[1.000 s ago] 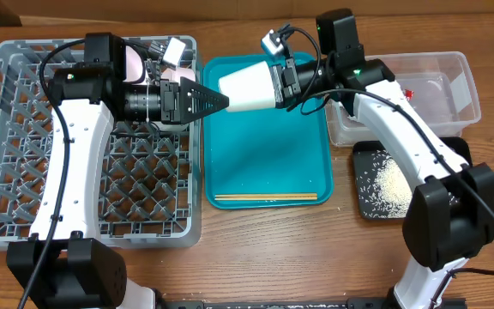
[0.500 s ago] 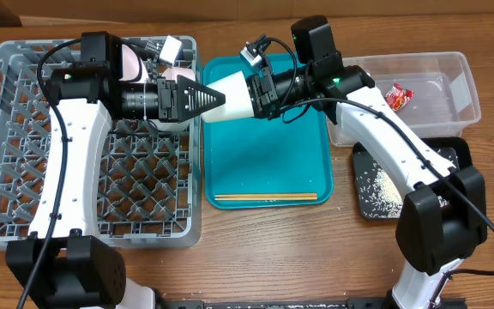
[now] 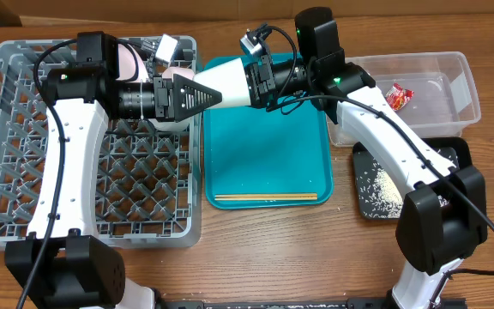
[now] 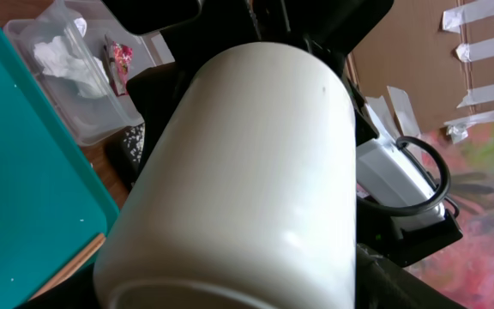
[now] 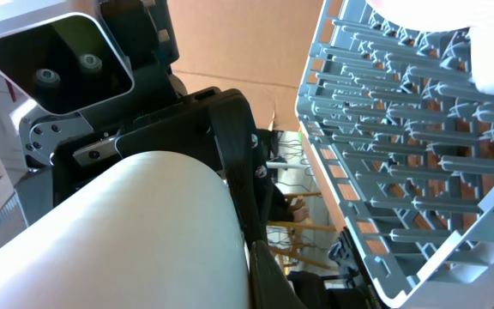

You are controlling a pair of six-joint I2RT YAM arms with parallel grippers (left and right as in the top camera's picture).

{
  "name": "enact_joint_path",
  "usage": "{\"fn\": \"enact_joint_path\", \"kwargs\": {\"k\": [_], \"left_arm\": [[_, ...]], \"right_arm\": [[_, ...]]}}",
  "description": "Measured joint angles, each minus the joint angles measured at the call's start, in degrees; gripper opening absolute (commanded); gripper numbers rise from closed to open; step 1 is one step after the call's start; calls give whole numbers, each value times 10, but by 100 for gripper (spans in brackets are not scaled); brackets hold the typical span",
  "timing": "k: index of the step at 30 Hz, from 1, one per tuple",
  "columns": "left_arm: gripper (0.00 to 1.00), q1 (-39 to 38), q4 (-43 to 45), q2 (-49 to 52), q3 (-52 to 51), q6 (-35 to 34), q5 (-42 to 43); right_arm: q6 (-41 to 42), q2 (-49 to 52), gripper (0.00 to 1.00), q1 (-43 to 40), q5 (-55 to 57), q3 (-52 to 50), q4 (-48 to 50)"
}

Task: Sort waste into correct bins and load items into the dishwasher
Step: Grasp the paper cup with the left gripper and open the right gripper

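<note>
while the grey dish rack [image 3: 24, 172] is set at the left with the teal tray [image 3: 268, 154] just beside it, the clear tub [image 3: 440, 107] and black tray [image 3: 454, 153] are seen at the right. the white cup [image 3: 235, 91] is held sideways in the air over the teal tray's far edge, pinched by the right gripper [image 3: 253, 86]. the left gripper [image 3: 217, 93] is placed at its other end; it is partly spread. chopsticks [image 3: 266, 198] are laid on the teal tray, a red wrapper [image 3: 398, 94] in the tub, rice [image 3: 384, 184] in the black tray.

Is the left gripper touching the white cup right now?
Cannot tell. Overhead, the left gripper overlaps the white cup in the right gripper, hiding any gap; the left wrist view shows the cup close up, no pads.
</note>
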Motion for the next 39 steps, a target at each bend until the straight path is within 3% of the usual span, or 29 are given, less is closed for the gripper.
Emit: {"fn": "enact_joint_path", "kwargs": {"k": [4, 9, 13, 23, 31, 36, 38, 39], "left_arm": [[78, 0, 0, 0, 0, -4, 0], [90, -2, 7, 0, 0, -9, 0], [90, -4, 25, 0, 0, -23, 0], [66, -4, 47, 1, 0, -38, 16], [64, -3, 42, 1, 0, -39, 20], [55, -2, 43, 1, 3, -38, 24], [54, -2, 43, 1, 5, -38, 24], [54, -2, 43, 1, 5, -38, 24]], "right_arm": [[8, 0, 4, 0, 0, 0, 2], [7, 0, 4, 2, -9, 0, -16], [-6, 0, 4, 4, -15, 0, -47], [-18, -1, 4, 8, -28, 0, -51], [-14, -1, 4, 8, -33, 0, -36], [0, -1, 6, 7, -35, 0, -17], [2, -1, 10, 7, -36, 0, -12], [5, -1, 19, 7, -36, 0, -10]]}}
